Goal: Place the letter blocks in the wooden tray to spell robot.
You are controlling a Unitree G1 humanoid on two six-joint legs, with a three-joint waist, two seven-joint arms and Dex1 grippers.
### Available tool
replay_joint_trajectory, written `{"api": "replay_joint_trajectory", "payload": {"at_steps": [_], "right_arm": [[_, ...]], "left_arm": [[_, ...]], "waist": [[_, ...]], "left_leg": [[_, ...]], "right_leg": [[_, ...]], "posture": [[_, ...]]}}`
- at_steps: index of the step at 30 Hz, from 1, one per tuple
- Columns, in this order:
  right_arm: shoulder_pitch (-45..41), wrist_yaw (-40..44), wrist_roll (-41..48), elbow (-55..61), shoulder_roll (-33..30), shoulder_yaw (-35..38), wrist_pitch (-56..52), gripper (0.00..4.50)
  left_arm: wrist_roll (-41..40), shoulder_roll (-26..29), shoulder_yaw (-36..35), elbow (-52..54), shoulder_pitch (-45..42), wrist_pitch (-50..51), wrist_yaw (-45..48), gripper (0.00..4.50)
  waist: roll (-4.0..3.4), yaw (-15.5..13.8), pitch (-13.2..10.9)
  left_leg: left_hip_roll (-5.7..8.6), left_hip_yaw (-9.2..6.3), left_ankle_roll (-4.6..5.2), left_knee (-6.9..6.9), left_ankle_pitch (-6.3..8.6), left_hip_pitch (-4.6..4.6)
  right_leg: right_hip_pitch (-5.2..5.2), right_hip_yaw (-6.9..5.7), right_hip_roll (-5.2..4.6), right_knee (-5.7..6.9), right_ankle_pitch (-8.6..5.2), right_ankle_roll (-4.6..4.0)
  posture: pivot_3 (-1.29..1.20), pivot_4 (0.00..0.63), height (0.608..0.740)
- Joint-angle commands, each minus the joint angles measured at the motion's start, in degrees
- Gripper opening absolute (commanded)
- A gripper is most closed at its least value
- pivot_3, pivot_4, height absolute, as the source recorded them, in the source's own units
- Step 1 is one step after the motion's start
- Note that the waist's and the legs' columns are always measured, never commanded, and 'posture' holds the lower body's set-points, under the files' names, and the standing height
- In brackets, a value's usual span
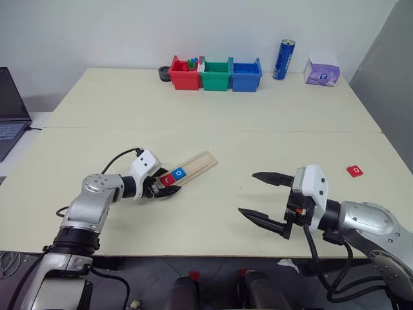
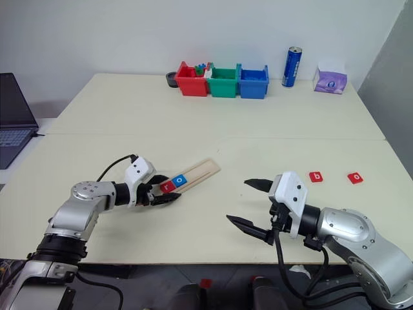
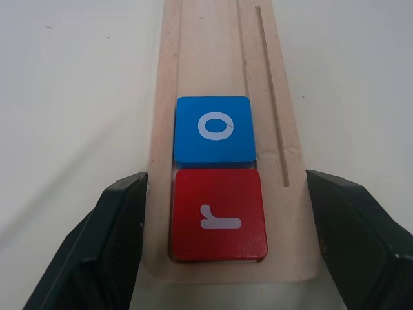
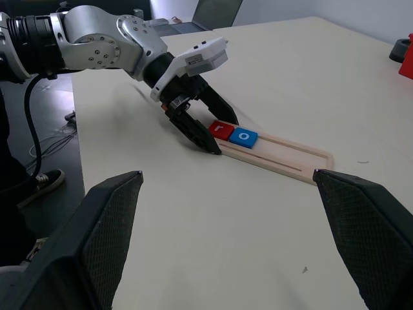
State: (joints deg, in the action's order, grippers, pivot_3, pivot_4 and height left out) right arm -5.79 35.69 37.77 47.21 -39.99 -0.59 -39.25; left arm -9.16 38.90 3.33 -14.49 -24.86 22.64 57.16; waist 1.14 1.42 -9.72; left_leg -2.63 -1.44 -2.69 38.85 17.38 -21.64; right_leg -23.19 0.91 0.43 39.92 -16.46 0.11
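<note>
letters in the tray: you've got a red r block at the near end of the wooden tray, and a blue o block right up against it, so it reads "ro" so far. White lowercase letters, easy to read in the left wrist view.
loose blocks: two more red blocks lie on the table off to your right, one looks like a b, the other looks like an o. Well apart from the tray.
tray look: pale wood strip, rounded end, shallow channel the blocks sit in, plus a thin slot running along one side. It lies at an angle on the table, front-left of centre.
left gripper: clamped on the near end of the tray, one black finger pressed against each long edge, either side of the r.
right gripper: jaws spread wide, nothing in them, hovering above the table front-right.
back of table: red, green and blue bins in a row, a blue can whose print you can't read, and a purple tissue pack.
</note>
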Motion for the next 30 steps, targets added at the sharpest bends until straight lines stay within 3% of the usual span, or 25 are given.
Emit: {"api": "replay_joint_trajectory", "payload": {"at_steps": [1,5,9,17,30], "right_arm": [[-1.0,-0.7,0.6,2.4,0.2,0.6,0.6,4.50],[0.9,0.3,0.1,3.0,-1.0,1.4,1.5,4.50],[8.5,3.9,-2.4,2.9,-4.1,4.0,5.3,4.50],[19.1,6.9,-5.6,1.0,-4.8,8.0,10.8,4.50],[21.9,5.0,-6.0,2.7,-4.3,8.7,10.6,4.50]], "left_arm": [[0.4,0.5,1.2,-1.1,0.6,1.0,1.3,3.38],[0.1,1.3,3.0,0.8,1.5,-5.6,7.4,3.38],[2.5,2.0,6.5,0.5,0.9,-14.6,12.4,3.38],[3.9,-2.2,12.7,-4.5,-5.8,-23.7,20.9,3.38],[7.3,-8.6,15.0,-14.4,-12.6,-30.0,21.5,3.38]], "waist": [[0.00,0.0,0.0],[0.00,0.0,0.0],[0.00,-0.7,0.0],[0.01,-1.4,0.0],[0.01,-1.3,0.0]], "left_leg": [[0.00,0.00,0.00,0.00,0.00,0.00],[0.00,0.00,0.00,0.00,0.00,-0.02],[0.00,-0.01,0.00,-0.01,0.00,-0.13],[0.03,0.05,0.02,0.00,0.01,-0.18],[0.04,0.01,0.03,0.04,0.01,-0.17]], "right_leg": [[0.00,0.00,0.00,0.00,0.00,0.00],[0.00,0.00,0.00,-0.02,0.01,-0.01],[-0.01,-0.04,-0.02,-0.21,0.00,0.00],[0.00,-0.02,0.00,-0.34,0.01,0.00],[0.01,0.00,0.06,-0.29,0.02,0.02]], "posture": [[0.00,0.150,0.740],[0.00,0.150,0.740],[0.00,0.150,0.740],[0.00,0.150,0.740],[0.00,0.150,0.740]]}}
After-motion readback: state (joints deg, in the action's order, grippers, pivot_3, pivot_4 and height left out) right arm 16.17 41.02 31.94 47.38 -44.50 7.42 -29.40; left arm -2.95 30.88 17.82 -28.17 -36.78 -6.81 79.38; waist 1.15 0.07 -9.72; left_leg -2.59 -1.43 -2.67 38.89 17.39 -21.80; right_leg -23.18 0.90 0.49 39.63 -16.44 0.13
